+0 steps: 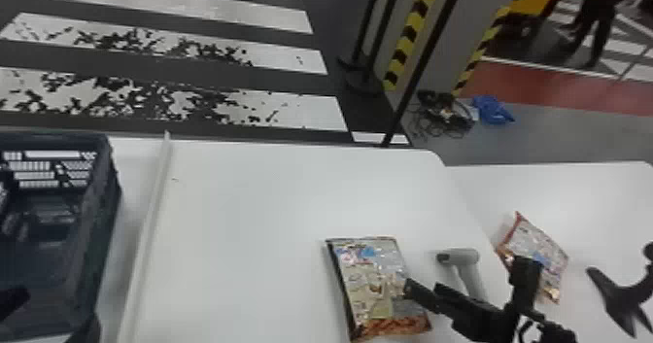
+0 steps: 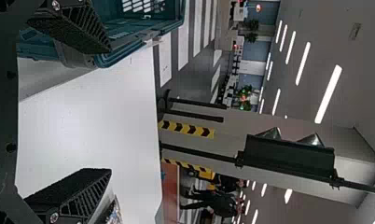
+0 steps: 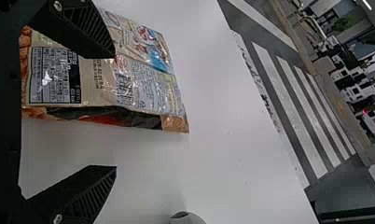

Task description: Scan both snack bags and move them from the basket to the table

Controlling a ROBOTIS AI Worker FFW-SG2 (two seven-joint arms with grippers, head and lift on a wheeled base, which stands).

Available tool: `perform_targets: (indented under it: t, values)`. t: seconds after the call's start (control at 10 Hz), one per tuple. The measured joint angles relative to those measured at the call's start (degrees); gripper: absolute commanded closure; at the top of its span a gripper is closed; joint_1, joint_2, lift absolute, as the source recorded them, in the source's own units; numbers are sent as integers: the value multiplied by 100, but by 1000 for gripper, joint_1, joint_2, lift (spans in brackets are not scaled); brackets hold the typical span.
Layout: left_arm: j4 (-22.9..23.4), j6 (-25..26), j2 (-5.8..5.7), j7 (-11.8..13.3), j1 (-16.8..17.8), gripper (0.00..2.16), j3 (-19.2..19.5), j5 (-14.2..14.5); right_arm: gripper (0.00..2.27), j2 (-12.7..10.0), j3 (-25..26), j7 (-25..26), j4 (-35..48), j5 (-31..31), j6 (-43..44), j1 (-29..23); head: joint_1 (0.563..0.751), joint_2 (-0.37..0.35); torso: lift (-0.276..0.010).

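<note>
White tabletop (image 1: 252, 211) stretches broadly left of the handheld scanner (image 1: 464, 257), giving lateral room as far as the pale raised strip (image 1: 154, 196) beside the dark slatted basket (image 1: 104, 196), well left of the scanner. The near snack bag (image 1: 369, 279) lies flat just left of the scanner; the far snack bag (image 1: 539, 249) lies right of it, past the table's edge on the second table (image 1: 558, 186). A black stand (image 1: 627, 293) is farther right.

The right gripper (image 1: 468, 276) has its fingers spread, one over the near bag's border, whether touching I cannot tell, the other toward the scanner's rounded end. The left gripper (image 1: 58, 308), well left of the scanner near the basket, also has its fingers apart.

Where the head view gives the scanner's barrel and handle, the right wrist view gives its rounded end, plus the near bag's dark side fold and label panel.
</note>
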State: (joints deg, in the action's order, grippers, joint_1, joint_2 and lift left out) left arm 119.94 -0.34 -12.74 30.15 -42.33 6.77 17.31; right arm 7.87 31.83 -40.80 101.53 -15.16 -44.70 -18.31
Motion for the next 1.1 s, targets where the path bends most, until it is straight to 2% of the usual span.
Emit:
perform_targets:
  t: [0.3, 0.4, 0.5, 0.6, 0.8, 1.1]
  values:
    - [-46, 122, 9, -54, 178, 87, -83, -27, 100, 21, -27, -229, -111, -4, -397, 120, 695, -285, -98]
    - [-54, 170, 18, -63, 224, 87, -110, -49, 589, 34, -56, -274, -126, 3, -453, 125, 695, -283, -98]
    - [-65, 185, 30, -70, 251, 87, -125, -69, 1737, 95, -100, -372, -204, 22, -464, 149, 695, -280, -98]
    - [-77, 188, 38, -71, 267, 87, -149, -87, 2253, 167, -127, -440, -337, 54, -496, 226, 695, -282, -98]
    - [-94, 188, 43, -74, 277, 87, -167, -103, 2250, 259, -144, -577, -585, 89, -513, 355, 695, -287, -98]
    - [-107, 188, 44, -80, 273, 87, -176, -122, 2250, 257, -106, -607, -458, -14, -477, 236, 695, -289, -98]
